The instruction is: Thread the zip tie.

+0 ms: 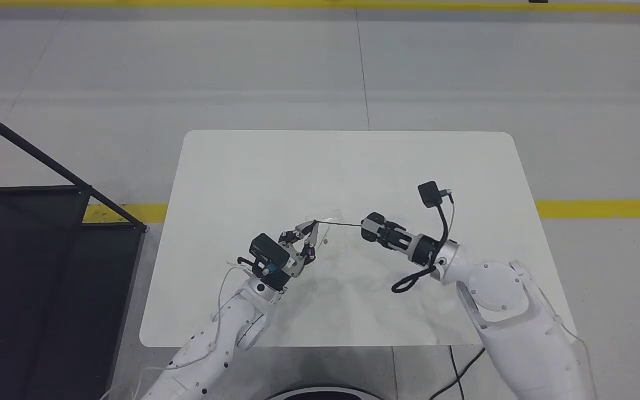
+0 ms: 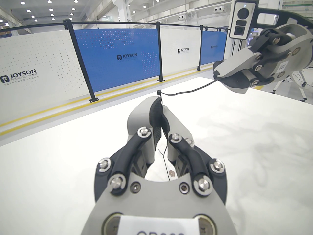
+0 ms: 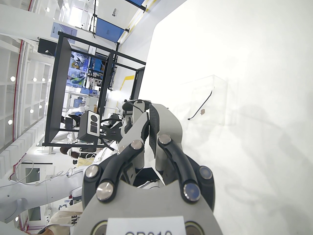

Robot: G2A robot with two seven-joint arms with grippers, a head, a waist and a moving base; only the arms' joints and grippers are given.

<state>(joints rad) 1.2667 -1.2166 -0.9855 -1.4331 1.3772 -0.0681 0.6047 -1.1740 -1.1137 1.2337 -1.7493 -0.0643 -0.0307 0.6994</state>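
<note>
A thin black zip tie (image 1: 338,224) is stretched in the air between my two grippers, above the white table (image 1: 400,170). My left gripper (image 1: 305,238) is shut on one end, and the tie's small head (image 2: 159,93) sticks out just past its fingertips. In the left wrist view the strap (image 2: 185,92) sags slightly and runs across to my right gripper (image 2: 218,77), which is shut on the other end. The right wrist view shows the right gripper (image 3: 146,117) with its pads pressed together.
A clear plastic box (image 3: 220,84) lies on the table under and beside the left gripper. Inside it are a second black zip tie (image 3: 204,105) and a small brown speck (image 3: 202,111). A black frame (image 1: 50,170) stands off the table's left side.
</note>
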